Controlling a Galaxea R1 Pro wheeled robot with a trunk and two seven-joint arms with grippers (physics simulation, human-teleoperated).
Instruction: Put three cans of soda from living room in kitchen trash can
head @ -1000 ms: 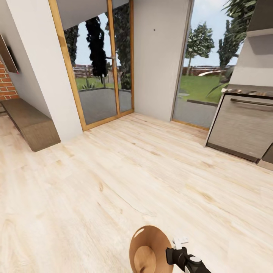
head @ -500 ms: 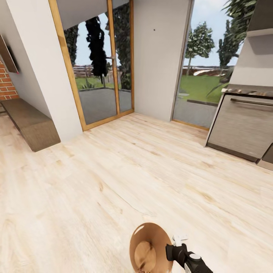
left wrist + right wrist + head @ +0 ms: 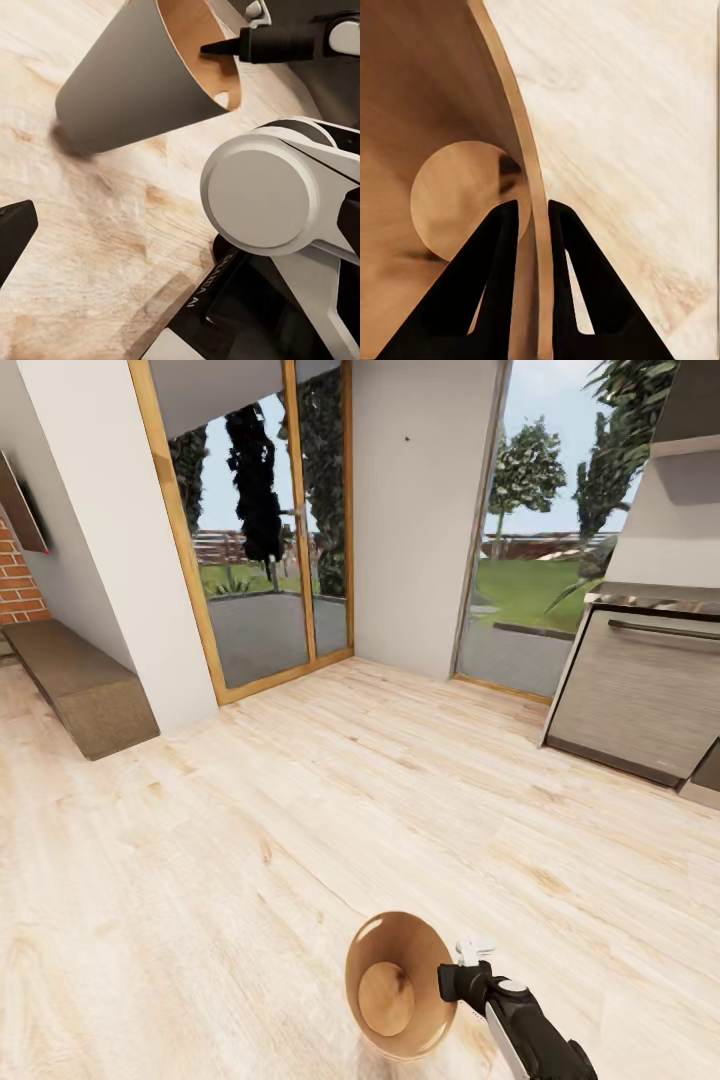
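Right at the near edge of the head view, the right gripper (image 3: 458, 972) has the trash can (image 3: 398, 985) by its rim, holding it tipped so the glossy brown inside and round bottom face the camera. The right wrist view gives the detail of that hold: the right gripper's (image 3: 534, 217) two dark fingers (image 3: 495, 277) are pinched onto the thin wall of the can (image 3: 442, 135), one inside, one outside, closed down to just the wall's thickness.

The left wrist view adds what the others hide: the can's pale grey outside (image 3: 135, 82), tapering to a base that is low over the wood floor (image 3: 82, 247), though contact can't be judged, with a dark finger of the right gripper (image 3: 225, 46) reaching over the rim. A big white arm joint (image 3: 262, 199) sits close by. A dark finger of the left gripper (image 3: 11, 236) pokes in at the edge, so how far it's parted I cannot tell.

Moving out, pale floorboards (image 3: 300, 810) run across the room. To the left, a low brown bench (image 3: 80, 685) beside a strip of red brick (image 3: 15, 585). On the right, a steel-fronted appliance (image 3: 640, 700). At the far wall, wood-framed glass doors (image 3: 260, 530) look onto lawn and trees.
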